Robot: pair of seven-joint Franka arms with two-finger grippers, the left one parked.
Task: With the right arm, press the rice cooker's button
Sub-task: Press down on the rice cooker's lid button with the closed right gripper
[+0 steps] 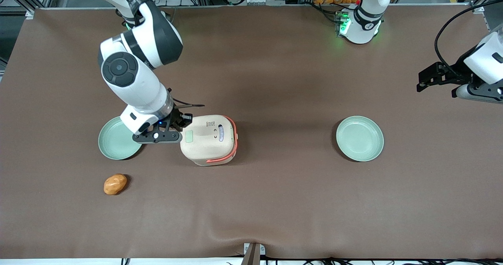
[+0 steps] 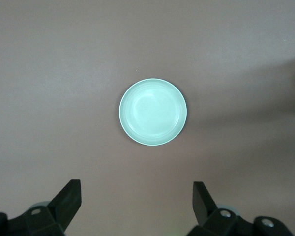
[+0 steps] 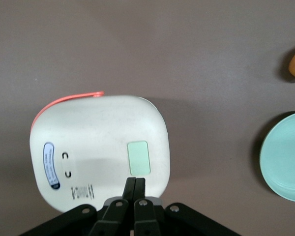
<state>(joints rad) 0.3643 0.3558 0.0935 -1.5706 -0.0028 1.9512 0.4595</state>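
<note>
The rice cooker (image 1: 208,139) stands on the brown table with its cream speckled lid closed and its coral-orange handle (image 1: 234,141) along one edge. A pale mint-green button (image 1: 189,136) sits on the lid near the edge facing the working arm. The right arm (image 1: 133,66) reaches down beside the cooker. Its black gripper (image 1: 184,120) is shut and empty, hovering over the lid's edge close to the button. In the right wrist view the closed fingertips (image 3: 135,181) sit just short of the green button (image 3: 138,158) on the cooker (image 3: 98,147).
A mint-green plate (image 1: 118,139) lies beside the cooker under the right arm's wrist, also in the right wrist view (image 3: 285,157). An orange-brown bread roll (image 1: 115,184) lies nearer the front camera. A second green plate (image 1: 360,138) lies toward the parked arm's end.
</note>
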